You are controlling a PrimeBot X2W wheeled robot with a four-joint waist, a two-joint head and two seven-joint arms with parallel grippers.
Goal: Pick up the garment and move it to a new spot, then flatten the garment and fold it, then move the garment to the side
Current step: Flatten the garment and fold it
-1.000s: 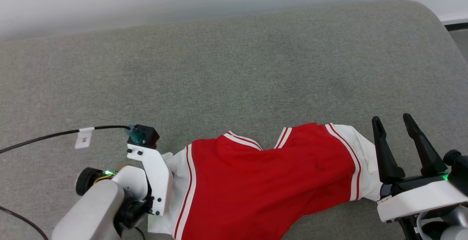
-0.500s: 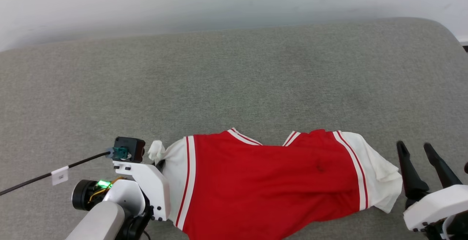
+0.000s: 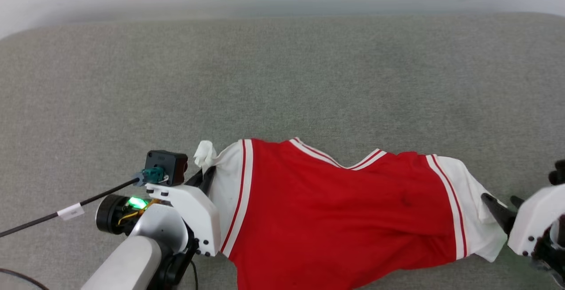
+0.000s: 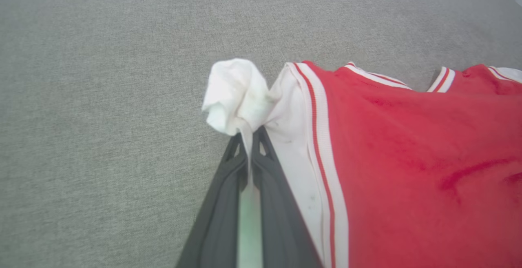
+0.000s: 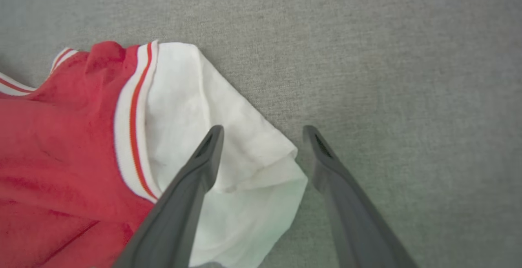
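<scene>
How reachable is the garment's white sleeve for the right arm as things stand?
Likely yes: the right gripper is open, its fingers either side of the sleeve's outer edge, with nothing in between.

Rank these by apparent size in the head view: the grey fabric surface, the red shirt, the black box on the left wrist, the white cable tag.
1. grey fabric surface
2. red shirt, cut off at the bottom edge
3. black box, nearer the camera yet clearly smaller
4. white cable tag
</scene>
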